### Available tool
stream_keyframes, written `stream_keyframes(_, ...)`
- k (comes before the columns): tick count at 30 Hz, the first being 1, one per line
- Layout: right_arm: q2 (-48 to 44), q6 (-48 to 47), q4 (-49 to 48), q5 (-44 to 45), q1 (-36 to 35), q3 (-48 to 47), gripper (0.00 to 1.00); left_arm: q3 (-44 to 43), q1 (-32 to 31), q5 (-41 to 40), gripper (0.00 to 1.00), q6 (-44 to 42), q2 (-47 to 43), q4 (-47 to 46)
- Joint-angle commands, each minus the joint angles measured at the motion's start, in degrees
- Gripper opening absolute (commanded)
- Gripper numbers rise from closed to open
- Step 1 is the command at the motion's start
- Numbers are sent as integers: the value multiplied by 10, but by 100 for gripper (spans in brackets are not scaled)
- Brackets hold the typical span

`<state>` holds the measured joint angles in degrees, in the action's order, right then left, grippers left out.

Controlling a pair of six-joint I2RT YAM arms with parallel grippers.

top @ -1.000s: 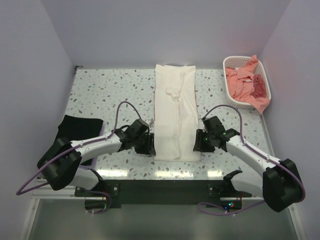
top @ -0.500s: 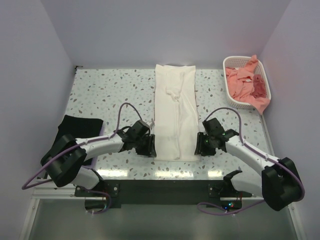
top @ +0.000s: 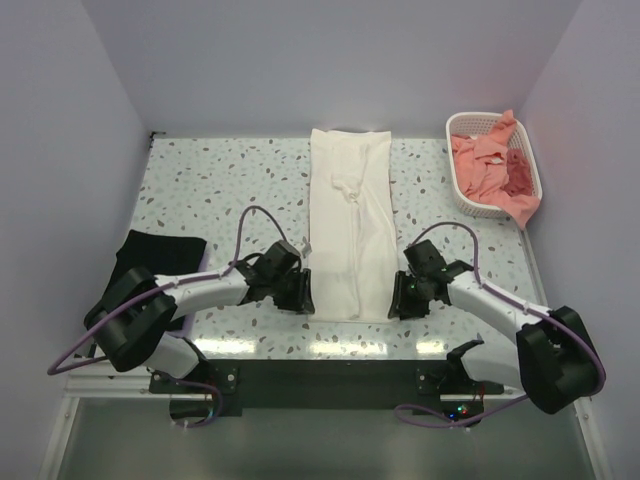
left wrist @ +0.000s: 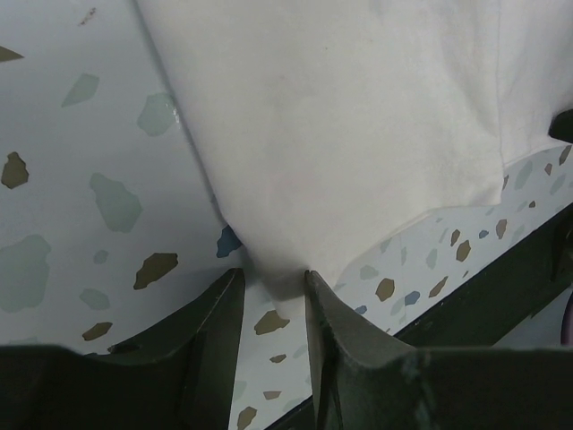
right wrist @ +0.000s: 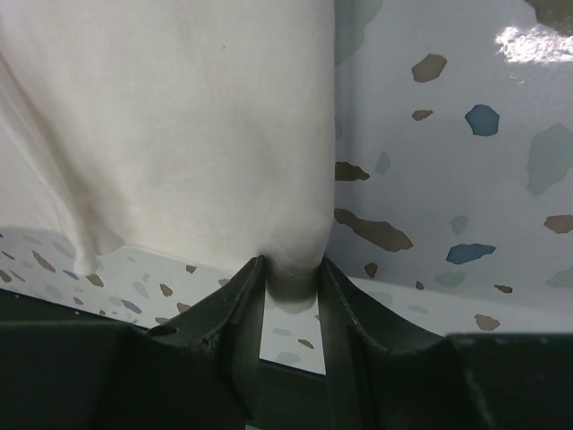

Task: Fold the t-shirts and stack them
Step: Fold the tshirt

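Fingers (left wrist: pixel 219 313) of the left gripper (left wrist: pixel 273 282) and the right gripper (right wrist: pixel 291 273) are each closing on a near corner of the cream-white t-shirt (top: pixel 348 230), a long strip down the middle of the bench (top: pixel 200 190). A lengthwise fold looks due: lift both corners together and carry them toward the far edge. Speckled glossy top, plain lavender walls (top: pixel 330 60).

My left tool (top: pixel 303 297) and right tool (top: pixel 397 300) sit at the near corners of the cream t-shirt (top: pixel 348 225), close to the near edge of the counter (top: pixel 200 190).
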<state>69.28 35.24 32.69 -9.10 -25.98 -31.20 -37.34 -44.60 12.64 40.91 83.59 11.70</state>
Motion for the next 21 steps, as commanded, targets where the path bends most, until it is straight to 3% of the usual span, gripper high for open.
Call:
stream_keyframes(1,8,12,-8,-17,-3,16,33,17,-4,16,38,4,3,-32)
stream_keyframes(7,5,14,0,-18,-3,19,17,20,-13,21,25,12,8,-46)
stream_keyframes(8,5,16,4,-20,-3,20,17,20,-14,21,16,13,8,-43)
stream_keyframes(11,2,15,13,-19,-2,19,12,19,-13,14,0,11,6,-27)
stream_keyframes(21,-29,3,52,-21,10,20,0,39,-8,-8,0,10,-33,10)
